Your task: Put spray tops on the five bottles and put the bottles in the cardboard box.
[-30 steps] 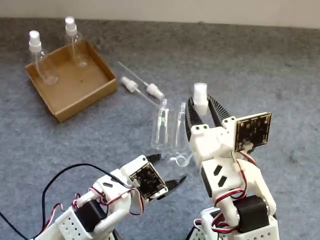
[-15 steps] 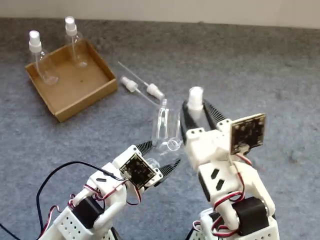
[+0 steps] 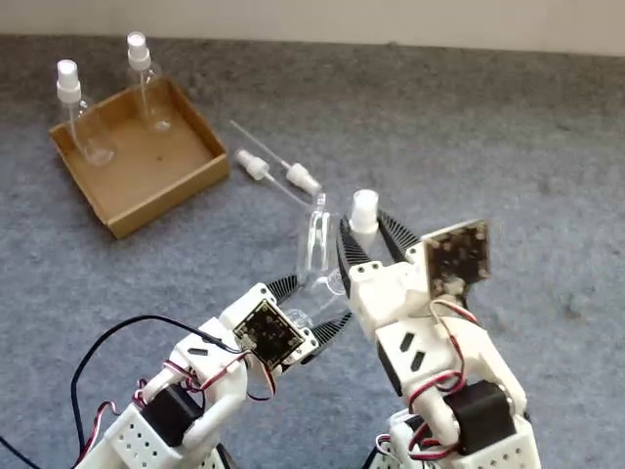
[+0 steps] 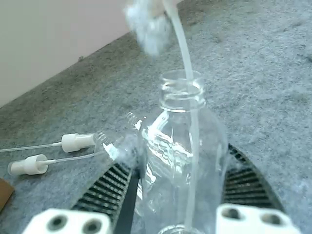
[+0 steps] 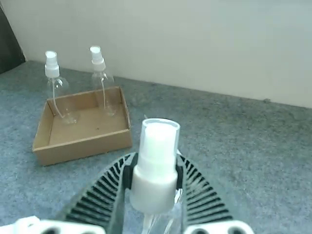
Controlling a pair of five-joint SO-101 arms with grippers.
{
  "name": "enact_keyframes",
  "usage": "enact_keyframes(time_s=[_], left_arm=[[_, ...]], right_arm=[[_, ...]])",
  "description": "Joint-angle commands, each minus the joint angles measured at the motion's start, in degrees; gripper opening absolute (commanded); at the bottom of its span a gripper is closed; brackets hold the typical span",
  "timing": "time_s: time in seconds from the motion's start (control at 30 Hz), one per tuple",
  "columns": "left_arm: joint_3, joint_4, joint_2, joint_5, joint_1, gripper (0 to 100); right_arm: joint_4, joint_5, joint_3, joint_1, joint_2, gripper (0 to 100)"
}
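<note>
The left gripper's [image 4: 180, 168] jaws clamp a clear bottle [image 4: 178, 141] by its body, neck open. The right gripper's [image 5: 153, 173] jaws pinch a white spray top [image 5: 156, 156] above it, its dip tube [image 4: 186, 68] running down into the neck. Another empty bottle [image 3: 314, 244] lies just beyond on the carpet [image 3: 508, 127], near two loose spray tops [image 3: 256, 166]. Two capped bottles [image 3: 83, 122] stand in the cardboard box [image 3: 166, 200].

White spray top [image 5: 155, 165], clear bottle [image 4: 165, 161], brown cardboard box [image 3: 171, 200].

Surface: grey carpet [image 3: 547, 147] is covering the whole work area.
Wall: a plain pale wall [image 5: 219, 44] is standing behind it.
</note>
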Motion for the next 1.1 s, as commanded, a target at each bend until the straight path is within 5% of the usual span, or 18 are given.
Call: enact_keyframes(time_s=[0.0,0.4,0.7,0.9,1.07], left_arm=[[1.1,-2.9,-0.3,0.5,-1.0,10],[1.1,-4.2,-0.3,0.5,-1.1,10],[1.1,-4.2,-0.3,0.5,-1.1,10],[1.1,-4.0,-0.3,0.5,-1.1,10],[1.1,-4.0,-0.3,0.5,-1.1,10]], right_arm=[[0.2,-0.4,3.4,-0.6,-0.1,4.1],[0.7,0.0,5.1,-6.0,-0.2,4.1],[11.1,0.2,4.4,-6.0,-0.2,4.4],[11.3,5.2,4.4,-5.9,-0.2,17.0],[11.4,6.7,4.4,-5.9,-0.6,18.2]])
